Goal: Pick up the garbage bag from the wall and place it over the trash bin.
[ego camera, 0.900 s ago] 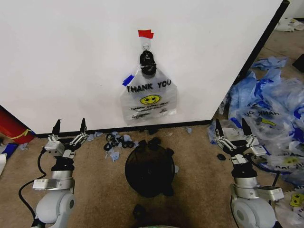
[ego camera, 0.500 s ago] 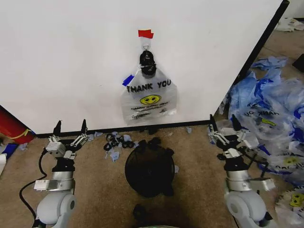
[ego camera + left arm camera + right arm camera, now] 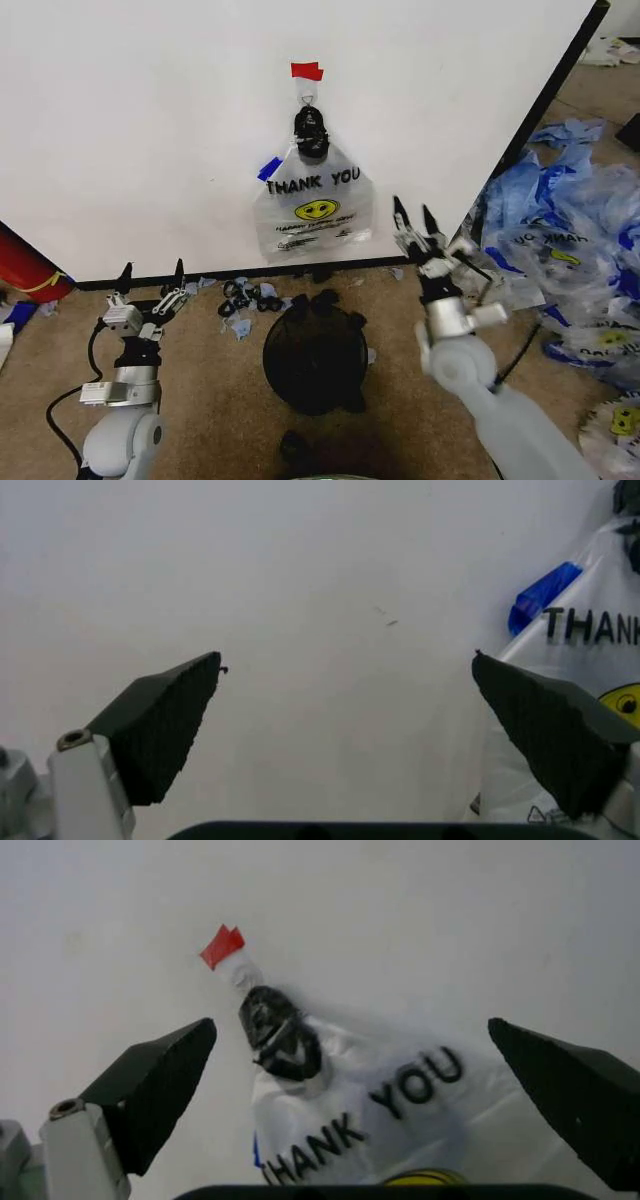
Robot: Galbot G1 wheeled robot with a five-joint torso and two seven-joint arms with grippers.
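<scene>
The garbage bag [image 3: 315, 200], see-through with black THANK YOU lettering and a yellow smiley, hangs from a small hook under red tape [image 3: 306, 71] on the white wall [image 3: 150, 120]. Its knotted top shows dark in the right wrist view, garbage bag [image 3: 390, 1125]. The black mesh trash bin [image 3: 315, 358] stands on the carpet just below it. My right gripper [image 3: 414, 221] is raised, open, right of the bag and apart from it. My left gripper [image 3: 151, 276] stays low at the left, open, facing the wall; its view shows the bag's edge [image 3: 580, 630].
Small blue scraps and black lumps [image 3: 245, 297] lie along the wall's base strip. A heap of blue and clear plastic bags [image 3: 570, 230] covers the floor at the right. A red object [image 3: 25, 265] lies at the far left.
My right arm has swung in from the right floor side toward the bag. The left gripper has sunk slightly. The bag and bin have not moved.
</scene>
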